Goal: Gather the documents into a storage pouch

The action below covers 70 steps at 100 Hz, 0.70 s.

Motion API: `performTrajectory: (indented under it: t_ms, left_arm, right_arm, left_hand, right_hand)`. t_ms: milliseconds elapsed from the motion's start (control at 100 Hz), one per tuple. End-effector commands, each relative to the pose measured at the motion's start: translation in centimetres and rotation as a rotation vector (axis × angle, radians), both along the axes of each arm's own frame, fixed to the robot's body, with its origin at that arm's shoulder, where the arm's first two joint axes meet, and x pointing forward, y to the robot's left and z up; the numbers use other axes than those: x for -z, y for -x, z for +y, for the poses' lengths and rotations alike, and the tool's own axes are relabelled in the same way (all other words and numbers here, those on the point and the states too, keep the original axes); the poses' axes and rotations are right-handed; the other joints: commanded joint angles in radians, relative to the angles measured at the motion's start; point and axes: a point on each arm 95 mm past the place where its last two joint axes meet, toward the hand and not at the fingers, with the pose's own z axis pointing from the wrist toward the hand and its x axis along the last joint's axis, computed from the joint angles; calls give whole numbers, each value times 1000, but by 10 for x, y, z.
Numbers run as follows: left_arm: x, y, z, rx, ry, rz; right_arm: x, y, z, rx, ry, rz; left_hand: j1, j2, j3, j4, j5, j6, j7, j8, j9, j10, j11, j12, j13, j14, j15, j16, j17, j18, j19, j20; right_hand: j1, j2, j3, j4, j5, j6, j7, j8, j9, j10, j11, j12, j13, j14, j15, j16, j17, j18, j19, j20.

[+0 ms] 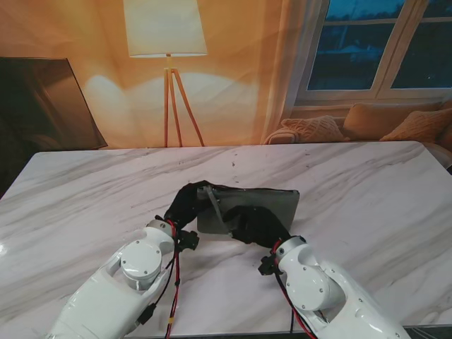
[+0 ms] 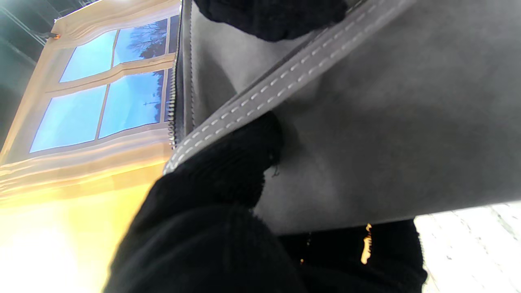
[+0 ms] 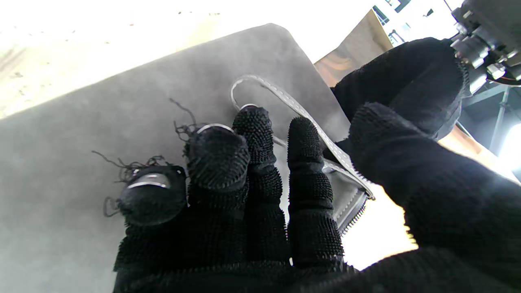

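A grey felt storage pouch (image 1: 272, 203) is held up in both hands above the middle of the marble table (image 1: 367, 191). My left hand (image 1: 185, 205), in a black glove, is shut on the pouch's left end, where a stitched strap (image 1: 215, 205) runs across it. In the left wrist view a fingertip (image 2: 232, 162) presses against the pouch (image 2: 386, 122) beside the strap (image 2: 285, 77) and the zipper (image 2: 173, 101). My right hand (image 1: 258, 224) lies on the pouch's near side. Its fingers (image 3: 252, 162) rest on the felt (image 3: 122, 110) and the thumb sits at the zipper corner (image 3: 356, 203). No documents show.
Behind the table stand a floor lamp (image 1: 168, 42), a dark screen (image 1: 42, 106) at the far left, and a sofa with cushions (image 1: 367, 123) under a window (image 1: 381, 42). Bare marble lies to both sides of the pouch.
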Motion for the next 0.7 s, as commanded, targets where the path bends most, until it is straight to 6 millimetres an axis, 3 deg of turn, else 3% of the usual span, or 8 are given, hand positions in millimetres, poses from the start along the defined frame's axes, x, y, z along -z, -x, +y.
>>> performTrajectory:
  t_ms: [0, 240, 480, 550, 690]
  left_arm:
    - [-6, 0, -7, 17, 25, -11]
    - [-6, 0, -5, 17, 23, -6]
    - [-7, 1, -5, 12, 23, -11]
    - [-8, 1, -5, 13, 29, -13]
    - [-8, 0, -6, 16, 38, -19]
  right_arm:
    - [5, 1, 4, 2, -2, 31]
    - [7, 1, 3, 27, 1, -4]
    - [6, 1, -1, 32, 26, -32]
    - [7, 1, -1, 24, 31, -21]
    - [10, 2, 3, -6, 35, 17]
  left_hand:
    - [32, 73, 56, 30, 83, -52, 226, 117, 78, -24, 59, 27, 38, 84, 21, 4, 1, -53, 37, 34]
    - [31, 72, 59, 30, 84, -52, 226, 119, 78, -21, 58, 28, 39, 84, 21, 4, 2, -52, 37, 33]
    - [30, 73, 59, 28, 85, -55, 227, 121, 77, -25, 57, 29, 39, 84, 21, 4, 2, -53, 37, 33]
    - [31, 74, 59, 28, 84, -55, 227, 122, 78, -24, 57, 29, 38, 83, 21, 3, 2, -53, 37, 33]
    - [31, 73, 58, 28, 85, -55, 228, 123, 77, -25, 56, 30, 38, 82, 20, 3, 2, -53, 36, 32]
  right_hand:
    - [-28, 14, 47, 34, -43, -14, -16, 7, -21, 8, 6, -12, -4, -26, 19, -8, -6, -9, 61, -12]
    - [-39, 23, 41, 35, -120, 17, -24, 9, -36, 1, 22, -12, -9, -24, 22, -7, -11, -12, 58, -10]
    - [-62, 23, 15, 33, -118, 33, -9, 15, -45, 8, 30, -19, 2, -22, 29, -8, -2, -7, 62, -9]
    - [-73, 18, -1, 33, -105, 15, -7, 14, -60, 18, 23, -22, 4, -21, 39, -6, 2, -5, 66, -7]
    - [-100, 30, -35, 38, 20, -103, 19, 20, -104, 53, 0, -23, -12, -11, 42, -5, -13, 5, 60, -4]
